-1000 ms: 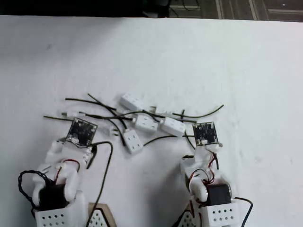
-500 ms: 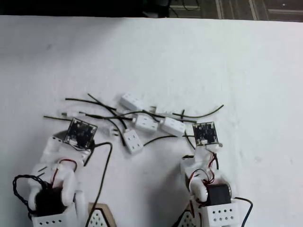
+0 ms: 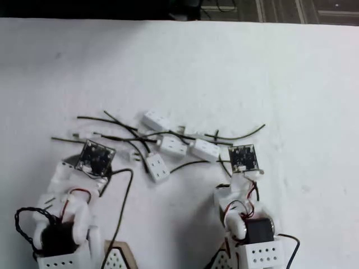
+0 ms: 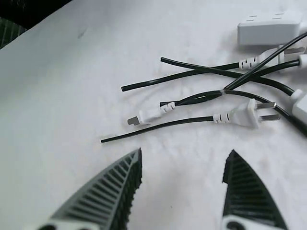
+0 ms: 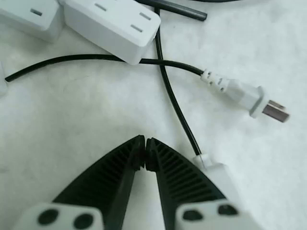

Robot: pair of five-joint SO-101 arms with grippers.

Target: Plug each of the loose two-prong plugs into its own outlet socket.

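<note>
- Four white outlet blocks lie clustered mid-tabletop, tangled with black cords. No plug appears seated in any of them (so the step in hand, by my judgement, is the first pick-up).
- Left claw: spread wide, holding nothing, hovering over bare tabletop.
- Nearest plug: white, two prongs, lying flat just beyond the left claw's tips, nearer one finger than the other. A smaller plug lies beside it, with cords crossing around both.
- Right claw: tips pressed together, holding nothing, poised just beside a black cord.
- Loose plug: lies off to one side of the right claw, prongs pointing away from the outlet block.
- Next move, likely: bring the left claw over the nearest plug's body and close on it, clear of the prongs and crossing cords.
</note>
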